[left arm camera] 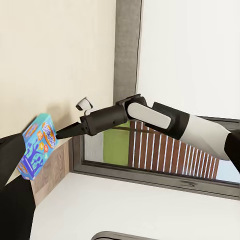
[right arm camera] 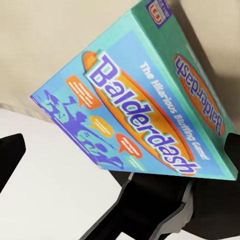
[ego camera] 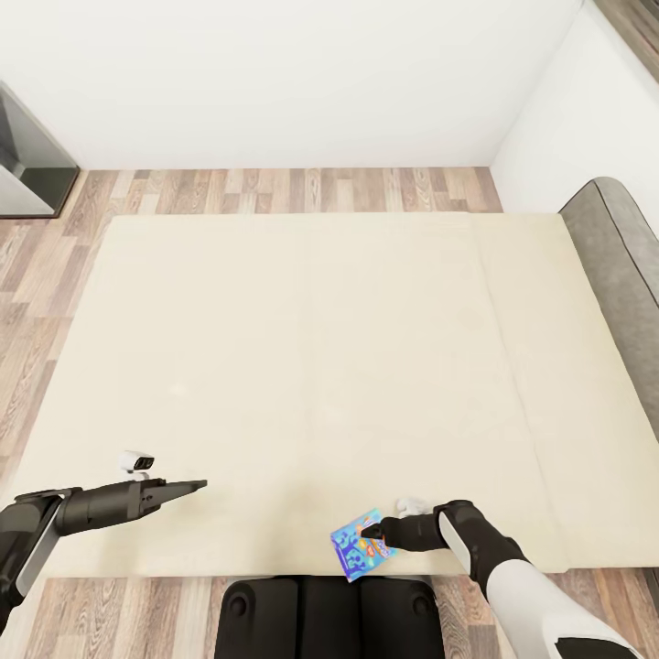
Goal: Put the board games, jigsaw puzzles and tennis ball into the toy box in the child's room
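Blue board game box [ego camera: 363,544] gripped by right gripper [ego camera: 372,530] at cream bed's [ego camera: 302,366] near edge.
Pickup step; next, carry it tableward. Left gripper [ego camera: 197,484] is wide open, empty.

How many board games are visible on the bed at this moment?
1. A blue board game lies at the near edge of the bed, by the right gripper, whose fingertips are at it. The mattress shows no second one.

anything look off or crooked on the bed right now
Only the blue board game: it sits skewed at the bed's near edge, tilted up off the mattress in the right gripper. The left gripper hovers empty.
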Robot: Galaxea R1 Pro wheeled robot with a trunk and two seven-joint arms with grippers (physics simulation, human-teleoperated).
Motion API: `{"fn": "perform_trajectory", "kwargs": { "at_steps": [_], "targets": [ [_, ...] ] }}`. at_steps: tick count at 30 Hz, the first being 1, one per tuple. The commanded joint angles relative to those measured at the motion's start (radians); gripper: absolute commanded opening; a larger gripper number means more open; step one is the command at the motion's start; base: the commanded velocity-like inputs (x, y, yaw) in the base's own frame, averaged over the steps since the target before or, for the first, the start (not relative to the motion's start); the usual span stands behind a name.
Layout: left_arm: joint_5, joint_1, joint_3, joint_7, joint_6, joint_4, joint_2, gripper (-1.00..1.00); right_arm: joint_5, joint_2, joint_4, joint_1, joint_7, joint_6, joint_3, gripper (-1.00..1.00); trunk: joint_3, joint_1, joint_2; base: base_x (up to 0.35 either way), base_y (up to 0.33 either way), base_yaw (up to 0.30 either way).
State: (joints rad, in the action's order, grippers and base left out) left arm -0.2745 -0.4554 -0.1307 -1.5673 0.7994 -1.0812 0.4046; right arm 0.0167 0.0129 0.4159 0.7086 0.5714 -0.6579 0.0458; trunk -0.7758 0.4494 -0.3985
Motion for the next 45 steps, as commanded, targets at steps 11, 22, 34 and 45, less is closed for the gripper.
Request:
{"fn": "perform_trajectory", "kwargs": {
  "at_steps": [11,22,34,45],
  "targets": [
    [0.000,0.000,0.000,-0.004,0.011,0.000,0.000,1.00,0.003,0.000,0.001,0.000,0.001,-0.006,0.006,1.00,-0.001,0.001,-0.002,0.000,0.000,0.000],
    [0.000,0.000,0.000,-0.004,0.011,0.000,0.000,1.00,0.013,-0.001,0.003,0.000,0.001,-0.008,0.009,1.00,-0.001,0.001,-0.002,0.000,0.000,0.000],
    [0.000,0.000,0.000,-0.004,0.011,0.000,0.000,1.00,0.015,-0.001,0.003,0.000,0.001,-0.008,0.009,1.00,-0.001,0.001,-0.002,0.000,0.008,0.000],
    [0.000,0.000,0.000,-0.004,0.011,0.000,0.000,1.00,0.012,0.000,0.003,0.000,0.001,-0.008,0.008,1.00,-0.001,0.001,-0.002,0.000,0.068,0.000]
  ]
}}
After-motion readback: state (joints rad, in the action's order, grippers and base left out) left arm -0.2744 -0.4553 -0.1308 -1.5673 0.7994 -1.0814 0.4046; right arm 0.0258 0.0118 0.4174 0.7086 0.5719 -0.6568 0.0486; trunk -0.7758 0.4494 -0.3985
